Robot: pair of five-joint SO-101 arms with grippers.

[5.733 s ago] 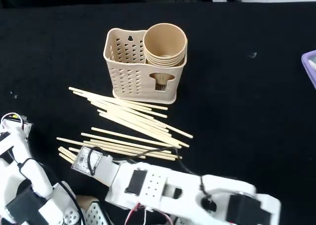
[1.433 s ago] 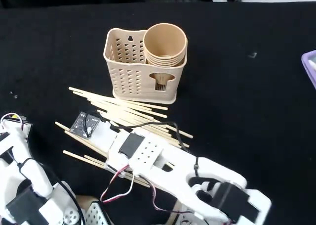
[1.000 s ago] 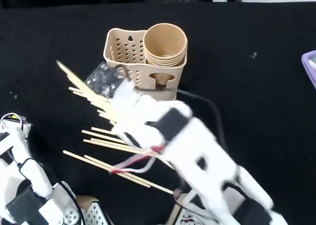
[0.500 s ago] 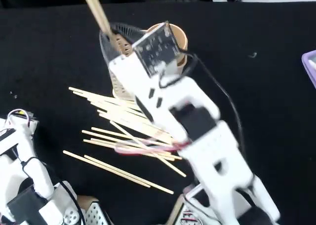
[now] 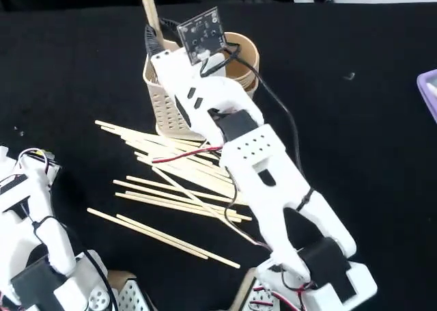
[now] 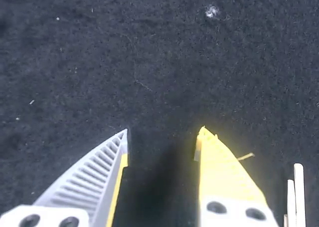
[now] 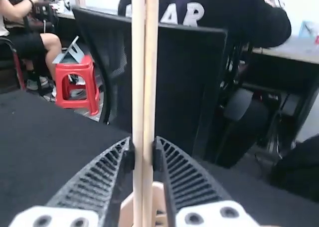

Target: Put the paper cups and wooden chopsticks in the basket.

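Observation:
A beige perforated basket (image 5: 164,102) stands at the back of the black table, with a stack of paper cups (image 5: 244,59) in its right compartment. My right gripper (image 5: 162,46) hovers over the left compartment, shut on two wooden chopsticks (image 5: 146,5) held upright. The right wrist view shows the pair (image 7: 143,77) clamped between the ribbed fingers of the gripper (image 7: 143,144). Several loose chopsticks (image 5: 179,178) lie scattered in front of the basket. My left gripper (image 6: 163,137) is open over bare cloth, chopstick ends (image 6: 295,192) beside it. The left arm (image 5: 31,222) sits at the near left corner.
A purple object (image 5: 429,85) pokes in at the table's right edge. The right arm's white links (image 5: 273,188) stretch across the near right side of the chopstick pile. The basket's rim (image 7: 160,189) shows just under the right fingers.
The right arm picked two chopsticks off the pile, swung them up and back, and now holds them upright over the basket's left compartment. Some loose chopsticks shifted. The left arm barely moved.

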